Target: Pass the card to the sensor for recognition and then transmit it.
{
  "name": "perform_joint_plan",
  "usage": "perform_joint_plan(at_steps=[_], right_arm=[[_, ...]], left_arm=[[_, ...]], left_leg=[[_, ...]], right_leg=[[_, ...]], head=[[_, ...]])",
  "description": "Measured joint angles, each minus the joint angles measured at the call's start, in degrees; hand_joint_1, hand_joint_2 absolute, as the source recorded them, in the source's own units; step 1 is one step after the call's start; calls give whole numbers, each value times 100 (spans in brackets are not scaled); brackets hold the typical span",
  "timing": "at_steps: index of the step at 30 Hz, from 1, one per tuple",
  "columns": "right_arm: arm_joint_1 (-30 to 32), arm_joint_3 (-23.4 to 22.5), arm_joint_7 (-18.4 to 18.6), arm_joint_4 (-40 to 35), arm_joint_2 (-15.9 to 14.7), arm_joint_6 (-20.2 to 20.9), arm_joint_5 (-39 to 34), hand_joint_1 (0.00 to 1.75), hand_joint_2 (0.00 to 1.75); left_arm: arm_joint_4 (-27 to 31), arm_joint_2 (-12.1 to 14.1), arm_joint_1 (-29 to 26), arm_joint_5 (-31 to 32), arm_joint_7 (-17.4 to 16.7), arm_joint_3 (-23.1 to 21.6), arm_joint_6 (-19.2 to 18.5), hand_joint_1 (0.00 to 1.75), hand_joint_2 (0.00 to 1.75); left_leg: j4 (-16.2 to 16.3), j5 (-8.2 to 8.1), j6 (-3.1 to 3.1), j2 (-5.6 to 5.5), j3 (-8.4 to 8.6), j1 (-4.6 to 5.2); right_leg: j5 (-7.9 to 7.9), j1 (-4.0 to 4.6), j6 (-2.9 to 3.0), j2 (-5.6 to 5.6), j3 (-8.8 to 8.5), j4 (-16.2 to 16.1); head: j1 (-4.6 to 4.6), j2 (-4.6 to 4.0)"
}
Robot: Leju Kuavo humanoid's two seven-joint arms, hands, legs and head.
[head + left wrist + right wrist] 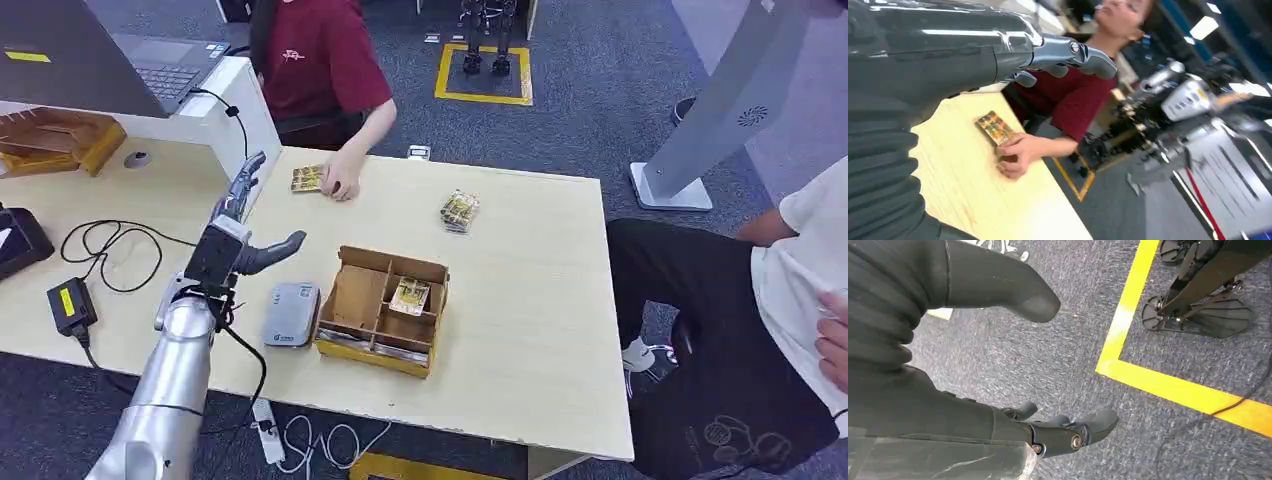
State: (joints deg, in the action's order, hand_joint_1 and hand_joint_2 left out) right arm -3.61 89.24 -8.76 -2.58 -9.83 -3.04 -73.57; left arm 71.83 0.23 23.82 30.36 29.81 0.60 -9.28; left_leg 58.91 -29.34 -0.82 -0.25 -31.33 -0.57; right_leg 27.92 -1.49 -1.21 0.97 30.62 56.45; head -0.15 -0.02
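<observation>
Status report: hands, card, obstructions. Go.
Left hand open, raised above table. Right hand open, hanging over floor. Card at far edge, person's hand on it.

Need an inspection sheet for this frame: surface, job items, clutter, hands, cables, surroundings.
Surface: light wooden table, bare toward the right end.
Job's things: card at the far edge under a person's hand; grey sensor flat beside the wooden divider box; another card inside the box.
Clutter: wrapped card pack, laptop, wooden tray, black device.
Hands: left hand raised over the table, fingers spread, holding nothing; right hand hanging over carpet, holding nothing.
Cables: black loops, adapter, power strip.
Surroundings: two people, grey carpet, yellow floor tape, kiosk stand.
</observation>
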Motion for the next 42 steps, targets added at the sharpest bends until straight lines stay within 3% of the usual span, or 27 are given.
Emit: perform_joint_plan(at_steps=[2, 8, 12, 14, 26, 42], right_arm=[[39, -2, 0, 2, 0, -11, -42, 0, 175], [61, -7, -11, 4, 0, -57, -96, 0, 175], [71, -7, -4, 2, 0, -59, -100, 0, 175], [69, -7, -4, 2, 0, -70, -98, 0, 175], [65, -7, -4, 2, 0, -92, -98, 0, 175], [64, -7, -15, 2, 0, -101, -79, 0, 175]], left_arm=[[246, 262, -274, 131, 214, -385, 210, 0, 175], [873, 990, -812, 483, 319, -1506, 650, 0, 175], [1033, 1225, -993, 1223, 106, -1924, 1358, 0, 175], [1062, 1264, -1055, 1552, -25, -2110, 1616, 0, 175], [1053, 1334, -1195, 2319, -411, -2698, 2231, 0, 175], [933, 1435, -1240, 2075, -341, -2817, 2132, 0, 175]], left_leg=[[0, 0, 0, -4, -2, 0], [0, 0, 0, -2, -5, 0], [0, 0, -1, -5, -5, 1], [1, 0, -1, -5, -5, 1], [1, 0, -1, -5, -6, 1], [1, 0, -1, -5, -6, 0]], right_leg=[[1, 0, 0, -3, 0, 0], [1, -1, -1, -3, 1, -1], [0, -1, -1, -5, 0, -2], [0, -1, -1, -5, 0, -1], [0, -1, -1, -4, 1, -1], [0, 0, -1, -4, 1, -1]], head=[[2, 0], [0, 0], [0, 0], [2, 0], [2, 0], [0, 0]])
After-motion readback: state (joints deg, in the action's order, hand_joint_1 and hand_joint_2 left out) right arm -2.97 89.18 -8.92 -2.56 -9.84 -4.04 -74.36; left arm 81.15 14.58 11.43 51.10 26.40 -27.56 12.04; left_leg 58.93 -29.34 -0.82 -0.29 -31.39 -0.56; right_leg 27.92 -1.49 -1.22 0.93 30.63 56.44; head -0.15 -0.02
